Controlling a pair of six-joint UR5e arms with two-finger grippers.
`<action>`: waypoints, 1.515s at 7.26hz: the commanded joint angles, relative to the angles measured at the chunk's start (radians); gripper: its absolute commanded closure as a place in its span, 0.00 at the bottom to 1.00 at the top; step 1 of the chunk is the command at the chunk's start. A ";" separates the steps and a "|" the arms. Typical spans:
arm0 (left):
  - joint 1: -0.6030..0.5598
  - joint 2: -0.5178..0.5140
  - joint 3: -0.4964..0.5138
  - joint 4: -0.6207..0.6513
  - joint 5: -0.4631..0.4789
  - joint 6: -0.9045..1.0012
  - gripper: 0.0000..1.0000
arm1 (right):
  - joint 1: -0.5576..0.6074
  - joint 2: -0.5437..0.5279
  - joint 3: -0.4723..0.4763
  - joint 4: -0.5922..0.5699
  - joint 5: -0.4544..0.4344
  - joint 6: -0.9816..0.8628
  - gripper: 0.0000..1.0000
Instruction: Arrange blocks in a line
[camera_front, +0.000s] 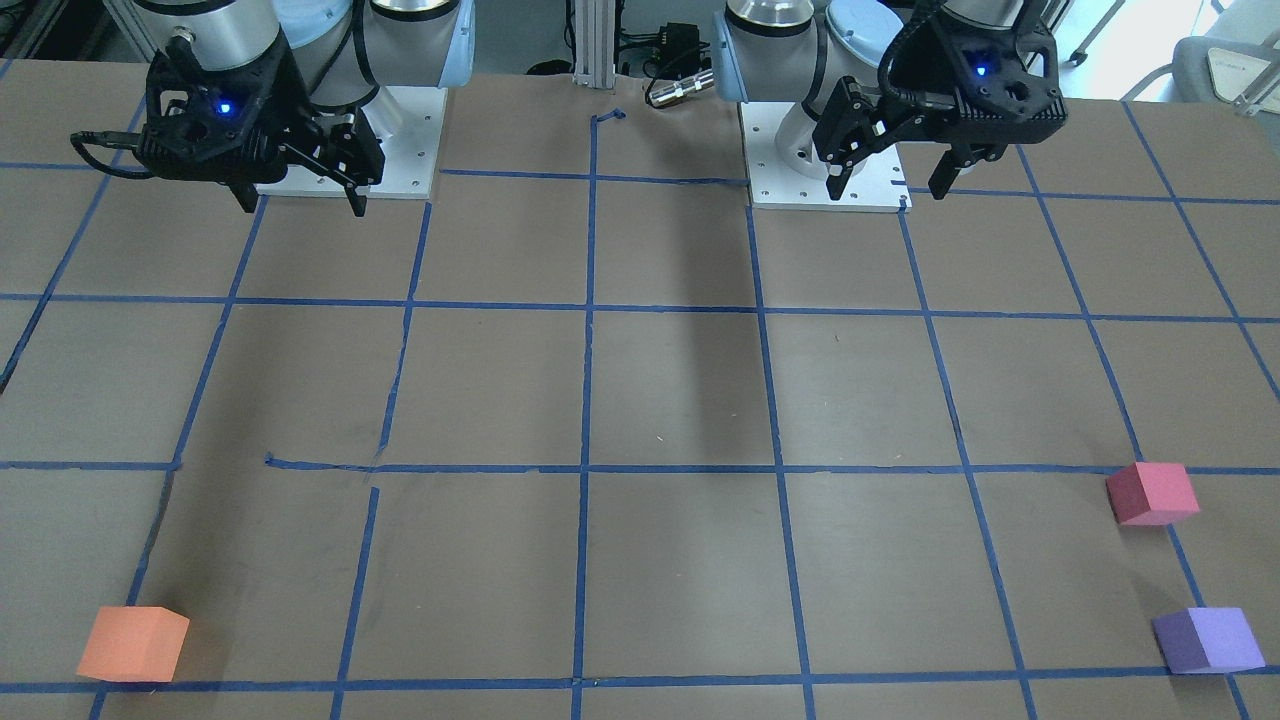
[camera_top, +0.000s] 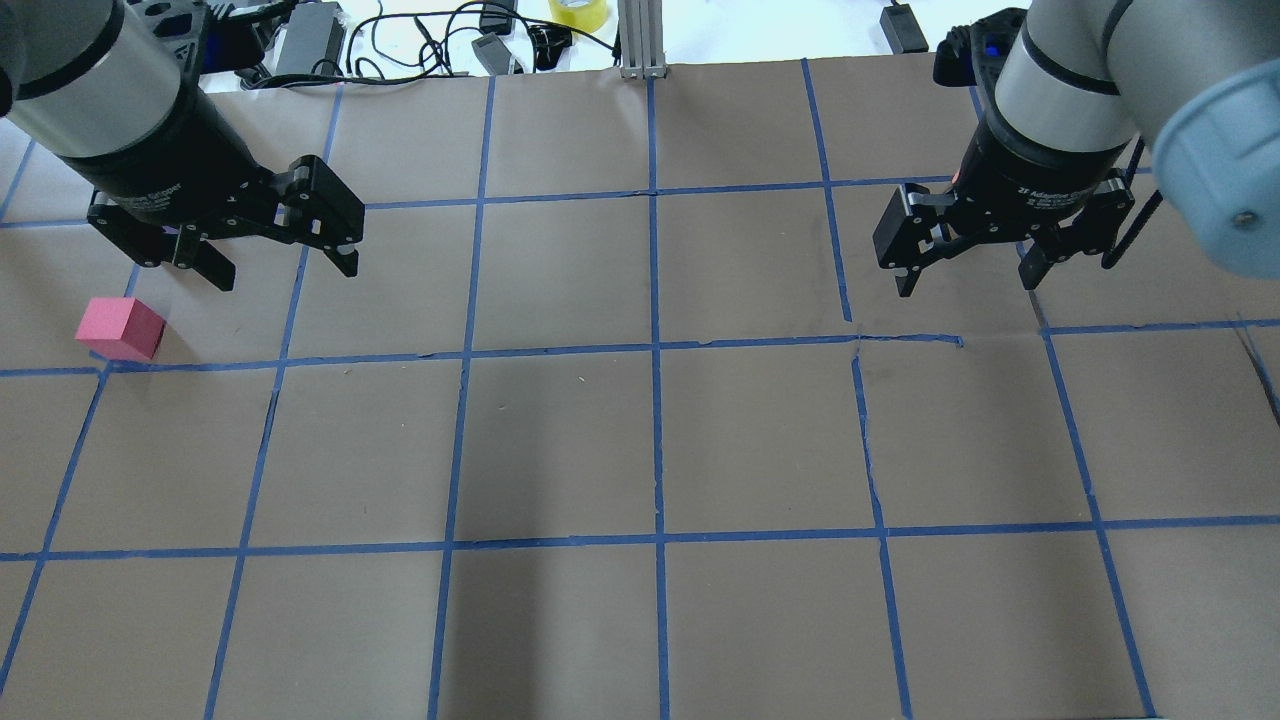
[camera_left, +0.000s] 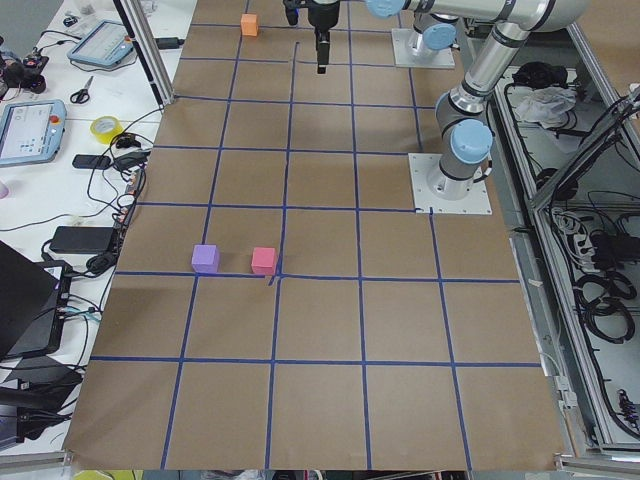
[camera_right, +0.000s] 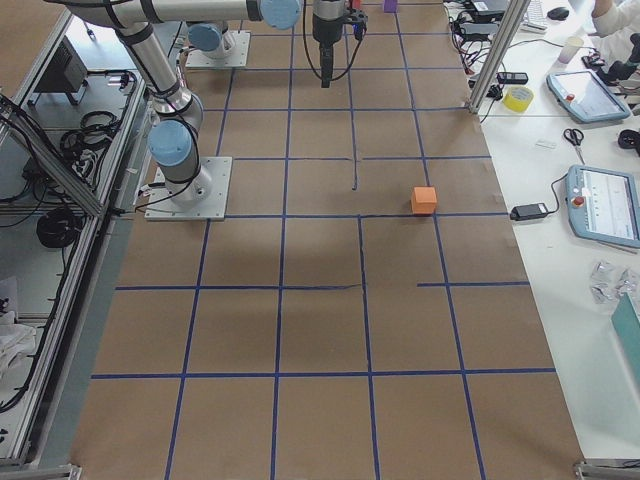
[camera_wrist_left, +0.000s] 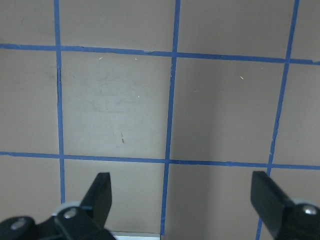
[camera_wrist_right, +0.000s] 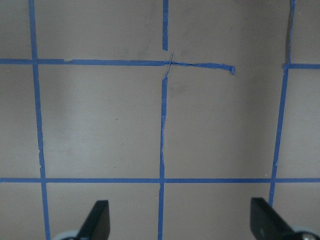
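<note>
An orange block sits at the operators' edge of the table on my right side; it also shows in the exterior right view. A pink-red block and a purple block sit close together on my left side, the purple one farther from me. The overhead view shows only the pink-red block. My left gripper is open and empty, above the table well inboard of the pink-red block. My right gripper is open and empty. Neither wrist view shows a block.
Brown paper with a blue tape grid covers the table. The arms' white base plates are on my side. An aluminium post, cables and a tape roll line the operators' edge.
</note>
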 joint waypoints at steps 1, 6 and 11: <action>0.000 0.000 0.000 -0.002 0.000 0.000 0.00 | -0.005 0.010 0.000 -0.014 -0.006 -0.007 0.00; 0.000 0.000 0.000 -0.002 0.000 0.000 0.00 | -0.200 0.206 0.003 -0.348 -0.002 -0.205 0.00; 0.000 0.000 0.000 -0.002 0.000 0.000 0.00 | -0.317 0.444 -0.013 -0.592 0.068 -0.391 0.00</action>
